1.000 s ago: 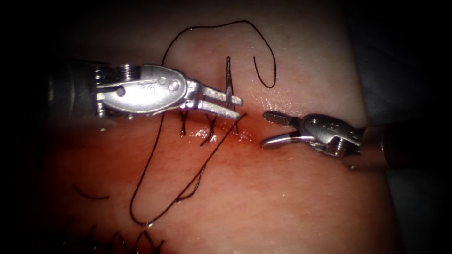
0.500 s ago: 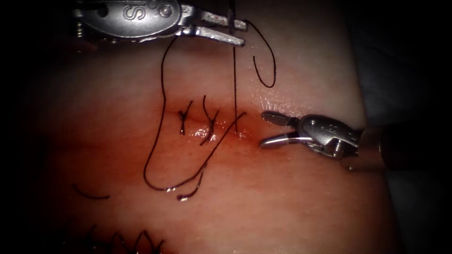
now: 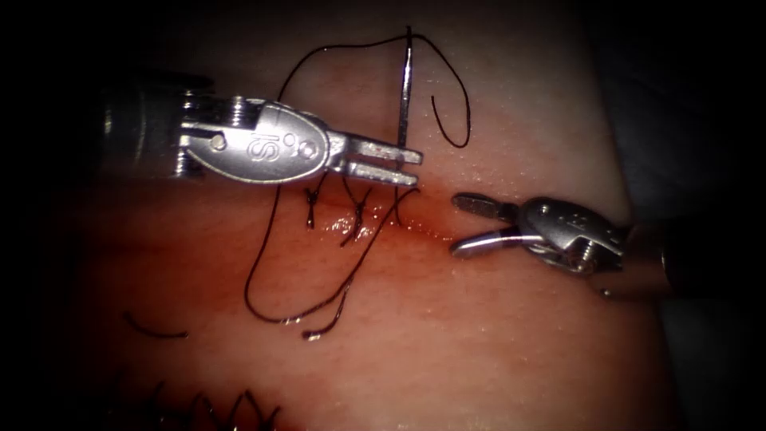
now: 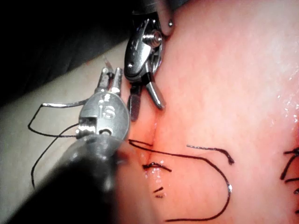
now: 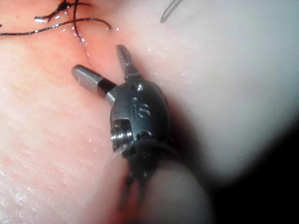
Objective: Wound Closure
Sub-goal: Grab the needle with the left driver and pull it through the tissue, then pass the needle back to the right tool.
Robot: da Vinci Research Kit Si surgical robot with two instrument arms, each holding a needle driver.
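The left hand [image 3: 407,164] pinches the needle [image 3: 406,96] at its lower end; its shaft stands upright toward the far side, clear of the tissue [image 3: 495,351]. The right hand [image 3: 467,225], spread and empty, sits just right, beside the cut [image 3: 423,227].

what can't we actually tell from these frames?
- Needle in the left claw: endoscope view shows it edge-on as a straight sliver; where along its curve it is held cannot be told.
- Thread where it crosses behind the left tool: hidden by the metal.
- Cut in the tissue: its left part shows below the left tool.
- Right claw: open, empty.
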